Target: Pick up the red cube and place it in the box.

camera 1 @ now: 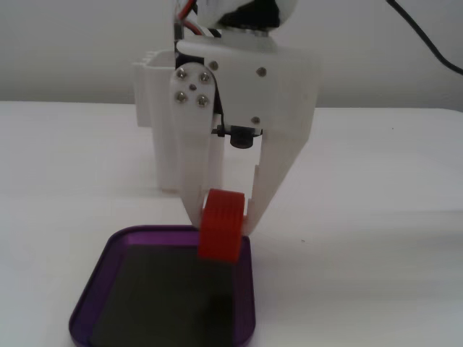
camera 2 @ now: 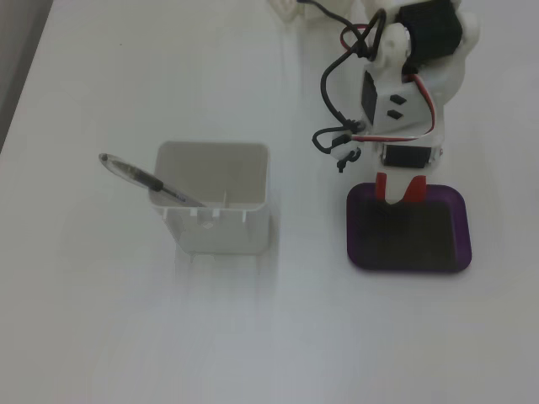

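Note:
The red cube [camera 1: 220,225] is a small ridged red-orange block held between the white fingertips of my gripper [camera 1: 221,217]. It hangs just above the far rim of the box [camera 1: 87,300], a shallow purple tray with a dark floor. In the top-down fixed view the gripper [camera 2: 399,190] points down over the tray's upper edge, and the red cube [camera 2: 381,183] shows as two red patches, one on each side of a white fingertip. The box [camera 2: 362,252] lies below the arm there.
A tall white plastic container [camera 2: 221,227] stands left of the tray in the top-down fixed view, with a pen [camera 2: 139,178] leaning out of it. The same container [camera 1: 155,101] stands behind the gripper in the low fixed view. The table is white.

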Action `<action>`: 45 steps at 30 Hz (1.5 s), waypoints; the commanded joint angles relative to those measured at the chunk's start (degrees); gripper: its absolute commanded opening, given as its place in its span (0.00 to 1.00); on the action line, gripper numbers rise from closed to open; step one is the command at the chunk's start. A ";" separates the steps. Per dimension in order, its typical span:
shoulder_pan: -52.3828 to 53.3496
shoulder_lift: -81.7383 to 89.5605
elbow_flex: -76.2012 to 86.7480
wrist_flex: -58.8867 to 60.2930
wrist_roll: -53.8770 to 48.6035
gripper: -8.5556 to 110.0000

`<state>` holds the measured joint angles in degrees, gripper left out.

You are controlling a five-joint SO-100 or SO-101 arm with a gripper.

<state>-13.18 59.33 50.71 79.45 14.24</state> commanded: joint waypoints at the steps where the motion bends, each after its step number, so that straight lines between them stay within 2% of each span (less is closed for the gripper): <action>1: -0.26 0.88 2.02 -2.02 -0.35 0.07; 22: -0.26 0.88 4.04 -6.50 -3.87 0.07; 31: -0.26 0.88 3.87 -6.50 -3.69 0.20; 42: -0.53 2.37 2.81 -5.45 -3.96 0.26; 45: -0.44 4.83 -2.90 0.79 -4.04 0.27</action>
<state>-13.45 59.15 53.70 75.85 10.72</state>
